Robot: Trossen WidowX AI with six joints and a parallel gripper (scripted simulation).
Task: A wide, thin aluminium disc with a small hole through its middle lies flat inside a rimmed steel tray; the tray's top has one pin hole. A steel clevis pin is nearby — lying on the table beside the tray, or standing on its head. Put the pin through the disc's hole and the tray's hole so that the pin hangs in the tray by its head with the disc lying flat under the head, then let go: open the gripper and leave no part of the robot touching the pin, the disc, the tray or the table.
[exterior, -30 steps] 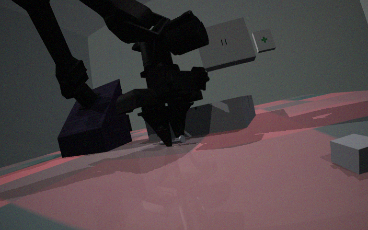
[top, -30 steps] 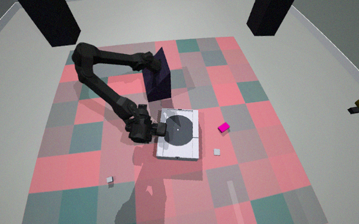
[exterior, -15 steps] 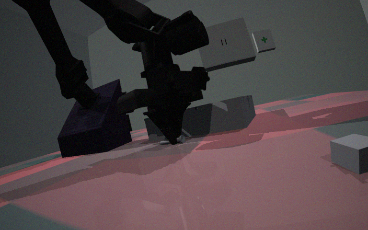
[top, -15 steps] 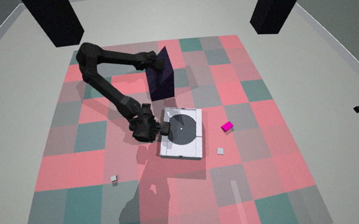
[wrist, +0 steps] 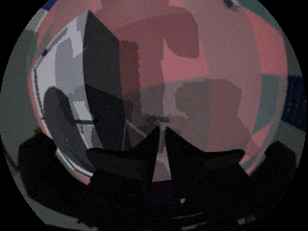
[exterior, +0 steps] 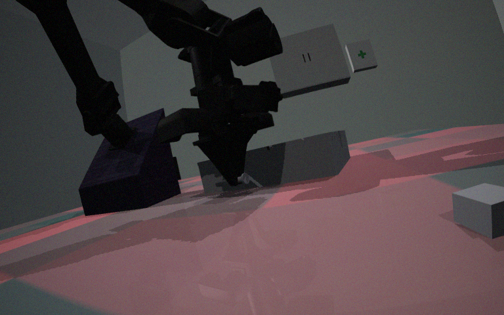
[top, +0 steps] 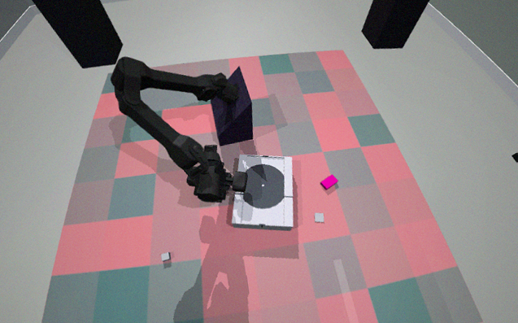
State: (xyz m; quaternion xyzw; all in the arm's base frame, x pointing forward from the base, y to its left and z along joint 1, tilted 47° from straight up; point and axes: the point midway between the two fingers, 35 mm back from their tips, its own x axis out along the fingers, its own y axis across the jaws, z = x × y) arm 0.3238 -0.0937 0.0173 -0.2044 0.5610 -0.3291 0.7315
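Observation:
My gripper (exterior: 235, 183) (wrist: 162, 130) is shut on the steel pin (exterior: 245, 178) (wrist: 164, 119), low beside the tray's left side as seen in the top view. The pin's round head sticks out past the fingertips; its shank runs back between them, partly hidden. In the top view the pin is hidden under the wrist. The steel tray (top: 248, 214) (exterior: 315, 157) (wrist: 103, 72) stands on the tiled table. The dark grey disc (top: 269, 197) (wrist: 59, 113) lies flat in it, and a small light spot shows at its centre. Whether the holes line up I cannot tell.
A dark purple wedge-shaped block (top: 235, 123) (exterior: 111, 186) stands behind the tray at the arm's base. A magenta block (top: 329, 182) and a small grey block (top: 319, 217) lie right of the tray. Another small grey cube (top: 165, 256) (exterior: 472, 207) lies front left.

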